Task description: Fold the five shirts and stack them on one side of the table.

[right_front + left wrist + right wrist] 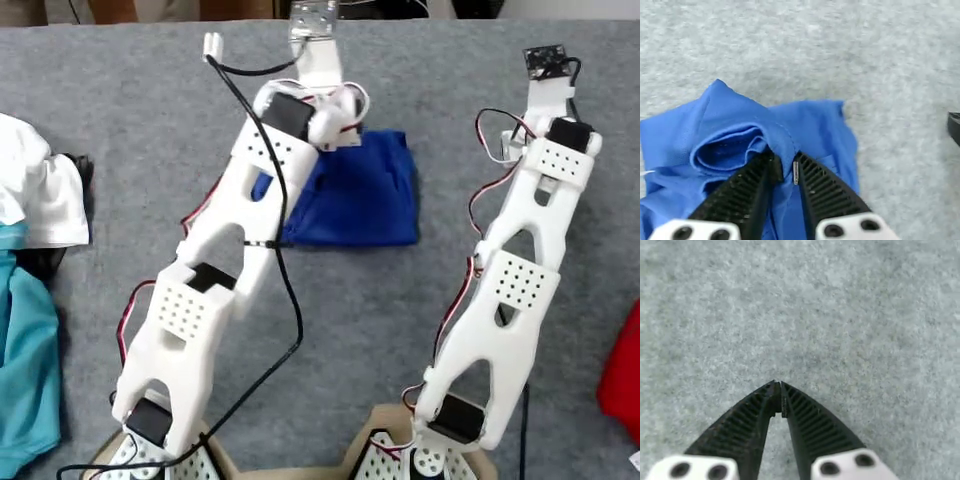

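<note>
The blue shirt (355,195) sits in a rough rectangle in the upper middle of the high view, on the grey table (430,80). The left gripper (785,167) is pinching a fold of it, right next to a rolled-up bunch of cloth. The right gripper (778,388) has its tips pressed together over plain table at the upper right. At the left edge a white shirt (35,190) lies just above a teal shirt (25,350). A red shirt (625,375) peeks in at the lower right edge.

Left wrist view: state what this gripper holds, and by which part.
The left gripper is shut on the blue shirt, pinching a raised, seamed fold of its cloth between the fingertips.
</note>
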